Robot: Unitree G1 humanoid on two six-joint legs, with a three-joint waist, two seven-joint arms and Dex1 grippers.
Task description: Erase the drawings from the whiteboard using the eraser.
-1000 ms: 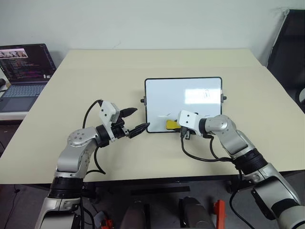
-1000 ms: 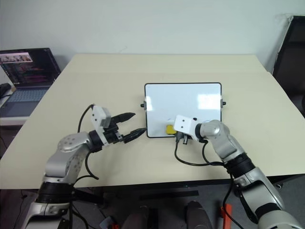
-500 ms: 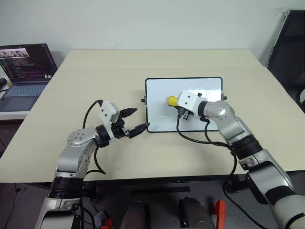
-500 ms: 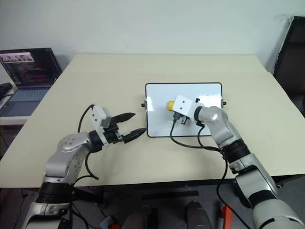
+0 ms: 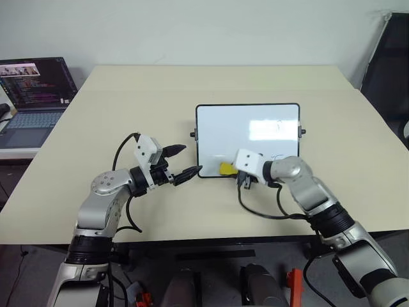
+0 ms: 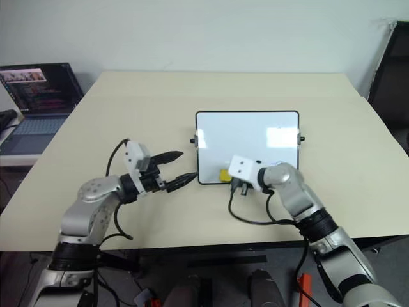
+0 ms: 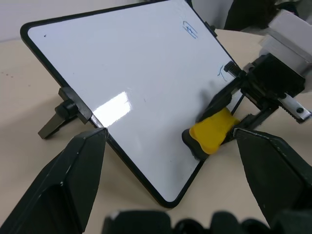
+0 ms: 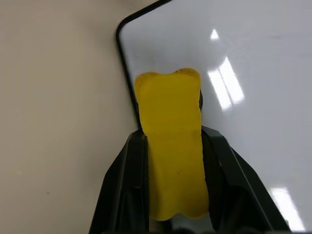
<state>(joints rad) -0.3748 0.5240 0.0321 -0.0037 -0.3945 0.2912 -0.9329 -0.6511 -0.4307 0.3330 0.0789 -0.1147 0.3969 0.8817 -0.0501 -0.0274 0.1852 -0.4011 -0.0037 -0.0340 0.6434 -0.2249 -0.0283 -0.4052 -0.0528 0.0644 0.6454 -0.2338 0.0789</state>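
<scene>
The whiteboard (image 5: pixel 255 131) stands tilted on the middle of the beige table. My right gripper (image 5: pixel 232 170) is shut on the yellow eraser (image 5: pixel 227 168) and presses it against the board's lower left corner; the eraser (image 8: pixel 170 122) sticks out between the two black fingers. Two thin scribbles, the drawings (image 7: pixel 190 30), remain on the right part of the board: one near the top, one (image 7: pixel 223 71) lower down beside my right gripper. My left gripper (image 5: pixel 190 158) is open and held level just left of the board's lower left corner, holding nothing.
An open laptop (image 5: pixel 32 96) sits on a side desk at the far left. A black chair (image 5: pixel 386 57) stands at the right past the table's edge. Black knobs (image 5: pixel 193 134) stick out from the board's sides.
My right gripper swept the eraser up to the board's upper left, then back down to the lower left corner. The left arm kept still.
</scene>
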